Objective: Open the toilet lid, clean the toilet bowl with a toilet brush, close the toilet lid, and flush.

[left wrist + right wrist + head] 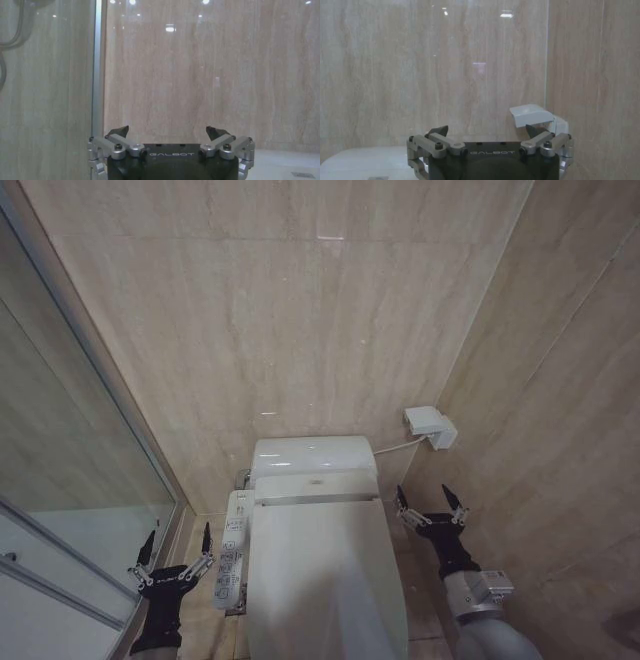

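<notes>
- The toilet lid (325, 575) is down and covers the bowl. It lies centred in the near part of the scene, in front of the white tank (313, 455), so opening it is judged to be the step in hand.
- The left gripper (174, 553) hangs to the left of the toilet, just beside the control panel (232, 552). Its fingers are spread wide and hold nothing.
- The right gripper (431, 501) hangs to the right of the lid, near the wall. Its fingers are likewise spread and empty.
- Both are clear of the lid, with no contact made.
- Advice: approach the lid at its near edge, where leverage is best. Its glossy surface is likely to slip, so hook under the rim rather than pinch the top.
- Lift in an arc about the far hinge and rest the lid against the tank.
- Hazard: the left gripper should stay off the control panel's buttons.
- The wall box (431, 427) on the right, with its cable, should be avoided.
</notes>
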{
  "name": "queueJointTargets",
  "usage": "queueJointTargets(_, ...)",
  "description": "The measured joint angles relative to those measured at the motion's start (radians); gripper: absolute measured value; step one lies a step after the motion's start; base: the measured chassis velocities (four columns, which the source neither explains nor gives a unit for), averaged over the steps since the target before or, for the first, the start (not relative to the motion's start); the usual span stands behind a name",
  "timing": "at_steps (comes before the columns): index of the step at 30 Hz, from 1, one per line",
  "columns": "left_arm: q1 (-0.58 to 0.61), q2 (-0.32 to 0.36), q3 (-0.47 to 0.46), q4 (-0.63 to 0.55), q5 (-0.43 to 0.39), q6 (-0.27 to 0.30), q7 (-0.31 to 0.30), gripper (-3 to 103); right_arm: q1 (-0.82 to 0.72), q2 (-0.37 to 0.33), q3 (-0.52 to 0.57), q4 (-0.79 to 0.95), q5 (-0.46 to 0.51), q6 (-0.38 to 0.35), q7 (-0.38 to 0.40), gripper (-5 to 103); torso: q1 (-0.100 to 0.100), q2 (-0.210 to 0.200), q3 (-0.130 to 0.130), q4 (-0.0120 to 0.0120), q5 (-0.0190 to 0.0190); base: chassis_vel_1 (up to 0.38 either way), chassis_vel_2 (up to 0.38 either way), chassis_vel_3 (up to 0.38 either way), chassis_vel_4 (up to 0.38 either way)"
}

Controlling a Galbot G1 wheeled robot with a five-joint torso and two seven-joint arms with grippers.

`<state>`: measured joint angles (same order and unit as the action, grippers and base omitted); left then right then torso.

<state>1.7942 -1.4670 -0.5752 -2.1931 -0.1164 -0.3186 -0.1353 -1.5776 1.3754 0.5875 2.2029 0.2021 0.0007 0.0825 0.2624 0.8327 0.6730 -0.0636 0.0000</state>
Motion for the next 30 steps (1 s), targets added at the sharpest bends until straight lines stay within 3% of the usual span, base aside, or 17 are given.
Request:
queueJointTargets(14,-0.009,0.002,0.000,0.002,-0.002,0.005,0.001,100,0.000,0.000,0.000,0.000,0.000,0.000,0.000,100,0.000,0.000,0.000,0.0000,0.0001,0.000,0.000,0.000,0.000)
queueJointTargets(19,-0.108,0.029,-0.015,0.045,-0.043,0.087,0.023,100,0.000,0.000,0.000,0.000,0.000,0.000,0.000,100,0.000,0.000,0.000,-0.0001,-0.0002,0.000,0.000,0.000,0.000)
queueJointTargets(21,-0.188,0.052,-0.028,0.081,-0.077,0.153,0.041,100,0.000,0.000,0.000,0.000,0.000,0.000,0.000,100,0.000,0.000,0.000,0.0001,-0.0003,0.000,0.000,0.000,0.000)
queueJointTargets(22,-0.188,0.052,-0.028,0.081,-0.077,0.153,0.041,100,0.000,0.000,0.000,0.000,0.000,0.000,0.000,100,0.000,0.000,0.000,0.0001,-0.0003,0.000,0.000,0.000,0.000)
queueJointTargets(25,-0.309,0.086,-0.045,0.132,-0.127,0.253,0.068,100,0.000,0.000,0.000,0.000,0.000,0.000,0.000,100,0.000,0.000,0.000,0.0000,-0.0003,0.000,0.000,0.000,0.000)
queueJointTargets(30,-0.387,0.107,-0.057,0.166,-0.159,0.316,0.086,100,0.000,0.000,0.000,0.000,0.000,0.000,0.000,100,0.000,0.000,0.000,-0.0001,-0.0002,0.000,0.000,0.000,0.000)
